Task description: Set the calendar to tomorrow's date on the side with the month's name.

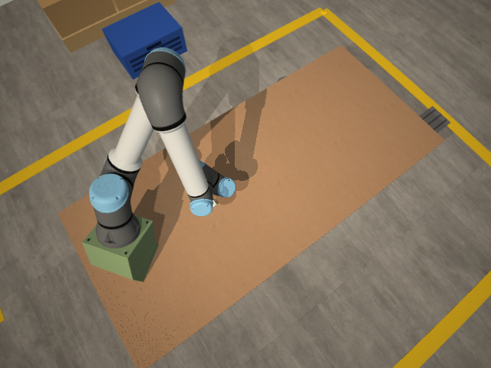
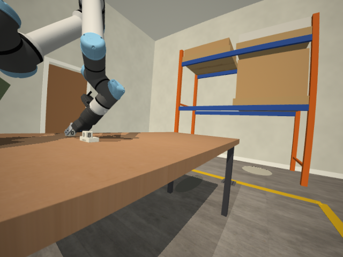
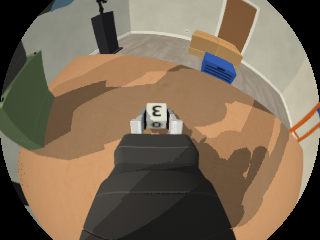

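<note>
Currently held: a white cube with black digits (image 2: pixel 72 133) (image 3: pixel 156 111), gripped between the fingers of the gripper (image 2: pixel 69 131) (image 3: pixel 156 115), close to or on the wooden tabletop (image 1: pixel 301 158) (image 2: pixel 116 157) (image 3: pixel 105 172); contact cannot be settled.
Cube faces: a 3 and part of another digit face the wrist camera; a 0 shows in the exterior view.
White tray: it (image 2: pixel 92 139) rests on the tabletop beside the gripped cube, apart from it, and looks flat.
Second white cube: this one (image 2: pixel 87 134) sits on the tray, with what looks like a 0 on one visible side and an 8 on the next.
Month side: small lettering shows below the apparent 0, too small to read.
Done, as far as visible: one cube is out of the tray and in the grip; the other is in place.
Left, by judgement: get the right digit forward and upright, seat the cube flat beside its partner, release, and let everything settle.
Date: today's and tomorrow's numbers cannot be confirmed.
</note>
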{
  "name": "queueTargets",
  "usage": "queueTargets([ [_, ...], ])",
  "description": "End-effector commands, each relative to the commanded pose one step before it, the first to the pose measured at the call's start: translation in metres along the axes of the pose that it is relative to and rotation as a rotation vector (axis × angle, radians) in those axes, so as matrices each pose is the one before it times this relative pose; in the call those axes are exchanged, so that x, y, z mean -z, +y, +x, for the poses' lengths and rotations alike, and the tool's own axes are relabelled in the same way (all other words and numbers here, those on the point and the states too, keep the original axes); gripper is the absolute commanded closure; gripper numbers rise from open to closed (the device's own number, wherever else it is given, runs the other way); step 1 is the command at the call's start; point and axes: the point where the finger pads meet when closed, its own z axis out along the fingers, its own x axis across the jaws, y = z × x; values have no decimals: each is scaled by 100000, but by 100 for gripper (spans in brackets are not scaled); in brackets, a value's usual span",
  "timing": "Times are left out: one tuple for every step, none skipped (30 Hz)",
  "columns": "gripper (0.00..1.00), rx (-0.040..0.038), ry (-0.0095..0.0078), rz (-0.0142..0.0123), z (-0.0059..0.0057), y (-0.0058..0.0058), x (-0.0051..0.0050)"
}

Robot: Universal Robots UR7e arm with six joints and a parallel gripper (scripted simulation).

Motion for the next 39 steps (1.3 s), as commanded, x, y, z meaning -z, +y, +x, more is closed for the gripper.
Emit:
queueTargets([
  [43, 431, -65, -236, 171, 81, 50],
  [43, -3, -3, 6, -1, 6, -7],
  [43, -5, -5, 11, -2, 10, -13],
  [43, -8, -7, 16, -3, 15, -20],
  [43, -11, -10, 23, -4, 20, -27],
  [43, -19, -14, 34, -6, 23, -34],
  [43, 9, -12, 8, 3, 21, -28],
  [43, 2, 2, -4, 4, 27, -24],
  [43, -4, 4, -2, 2, 29, -27],
  [43, -6, 4, 0, 1, 29, -29],
  [43, -6, 3, 2, 0, 29, -31],
  [43, -4, 2, 0, 1, 30, -30],
  [43, -2, 1, 0, 1, 29, -29],
  [43, 0, 0, 0, 0, 0, 0],
  [43, 0, 0, 0, 0, 0, 0],
  [43, -14, -14, 28, -19, 13, -39],
  [43, 1, 0, -1, 1, 26, -25],
  [43, 4, 0, -3, 2, 23, -21],
  [43, 6, 0, -5, 2, 21, -17],
  [43, 4, 1, -5, 2, 18, -13],
  [43, -1, 4, -4, -1, 13, -9],
  [43, -7, 5, -1, -3, 8, -5],
  [43, -11, 7, 1, -5, 4, -3],
  [43, 20, 12, -32, 4, -1, 10],
  [43, 21, 11, -31, 5, -4, 12],
  [43, 13, 6, -18, 4, -5, 9],
  [43, 12, 3, -13, 4, -4, 7],
  [43, 7, 0, -5, 2, -2, 3],
  [43, -1, -1, 3, 0, -1, 0],
  [43, -2, -1, 4, -1, -1, 0],
  [43, 0, 0, 0, 0, 0, 0],
  [43, 0, 0, 0, 0, 0, 0],
  [43, -3, -1, 4, -1, -1, 0],
  [43, 0, 0, 0, 0, 0, 0],
  [43, 0, 0, 0, 0, 0, 0],
  [43, 0, 0, 0, 0, 0, 0],
  [43, 0, 0, 0, 0, 0, 0],
  [43, 0, 0, 0, 0, 0, 0],
  [43, 0, 0, 0, 0, 0, 0],
])
